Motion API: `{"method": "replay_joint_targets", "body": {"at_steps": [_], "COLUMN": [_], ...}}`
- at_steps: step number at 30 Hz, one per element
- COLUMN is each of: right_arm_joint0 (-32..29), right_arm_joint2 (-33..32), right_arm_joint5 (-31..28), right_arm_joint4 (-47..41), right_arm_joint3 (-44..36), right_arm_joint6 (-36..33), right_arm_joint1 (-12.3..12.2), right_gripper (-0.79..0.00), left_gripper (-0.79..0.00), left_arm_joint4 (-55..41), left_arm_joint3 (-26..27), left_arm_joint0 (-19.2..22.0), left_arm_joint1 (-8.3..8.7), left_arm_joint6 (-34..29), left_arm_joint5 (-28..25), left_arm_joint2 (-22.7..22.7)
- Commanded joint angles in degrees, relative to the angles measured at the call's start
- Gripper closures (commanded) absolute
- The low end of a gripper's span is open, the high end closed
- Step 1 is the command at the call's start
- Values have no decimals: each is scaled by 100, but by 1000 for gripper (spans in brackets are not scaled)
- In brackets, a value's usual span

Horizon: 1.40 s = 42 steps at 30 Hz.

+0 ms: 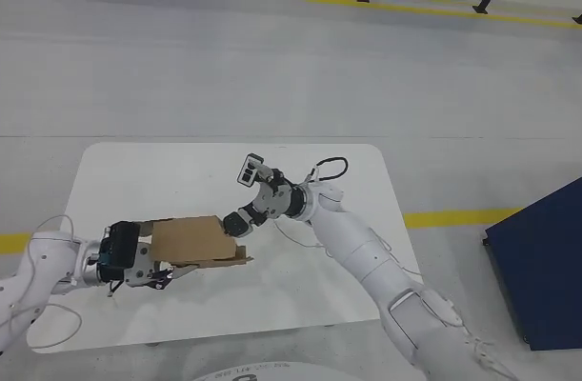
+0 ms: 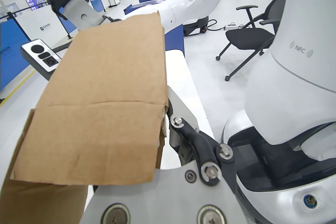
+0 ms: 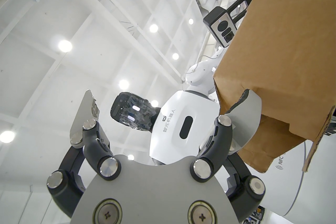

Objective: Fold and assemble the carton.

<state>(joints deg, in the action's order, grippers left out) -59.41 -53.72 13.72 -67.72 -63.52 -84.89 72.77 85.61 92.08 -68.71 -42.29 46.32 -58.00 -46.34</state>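
Note:
An open brown carton point(image 1: 195, 240) hovers over the front left of the white table point(image 1: 176, 171). My left gripper point(image 1: 165, 270) holds its near end. In the left wrist view the carton point(image 2: 105, 93) covers one finger; the other finger point(image 2: 181, 114) presses against its edge. My right gripper point(image 1: 238, 224) is at the carton's far end and also shows beyond it as the right gripper point(image 2: 76, 9). In the right wrist view this gripper point(image 3: 165, 109) is open wide, and one finger point(image 3: 249, 114) pokes into the open end of the carton point(image 3: 283, 51).
A dark blue partition point(image 1: 548, 267) stands on the floor to the right of the table. An office chair point(image 2: 252, 36) sits farther off to the right of the table. The back and right parts of the tabletop are bare.

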Motion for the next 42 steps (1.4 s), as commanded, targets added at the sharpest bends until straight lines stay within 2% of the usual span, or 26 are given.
{"method": "replay_joint_targets", "body": {"at_steps": [1, 11, 19, 31, 37, 42], "right_arm_joint0": [34, 75, -184, -38, -12, -205], "right_arm_joint2": [70, 11, -179, 141, 89, -267], "right_arm_joint5": [25, -92, 61, 239, 220, 90], "right_arm_joint4": [-6, -87, -165, -50, -80, -240], "right_arm_joint3": [51, 193, -235, -44, -39, -317], "right_arm_joint6": [-14, -281, -311, -311, -311, -311], "right_arm_joint1": [32, 73, -20, 54, 43, -83], "right_gripper": [-785, -785, -785, -785, -785, -785], "left_gripper": [0, 0, 0, 0, 0, 0], "left_arm_joint4": [-41, -230, -325, -540, -701, -619], "left_arm_joint3": [-15, -148, -200, -275, -427, -500], "left_arm_joint0": [52, 253, 347, 742, 778, 707], "left_arm_joint1": [1, 4, 31, -145, -157, -101], "left_arm_joint6": [-4, -4, -4, -292, -209, -110], "left_arm_joint5": [0, 0, 0, 0, 0, 0], "left_arm_joint2": [61, 284, 399, 844, 793, 607]}}
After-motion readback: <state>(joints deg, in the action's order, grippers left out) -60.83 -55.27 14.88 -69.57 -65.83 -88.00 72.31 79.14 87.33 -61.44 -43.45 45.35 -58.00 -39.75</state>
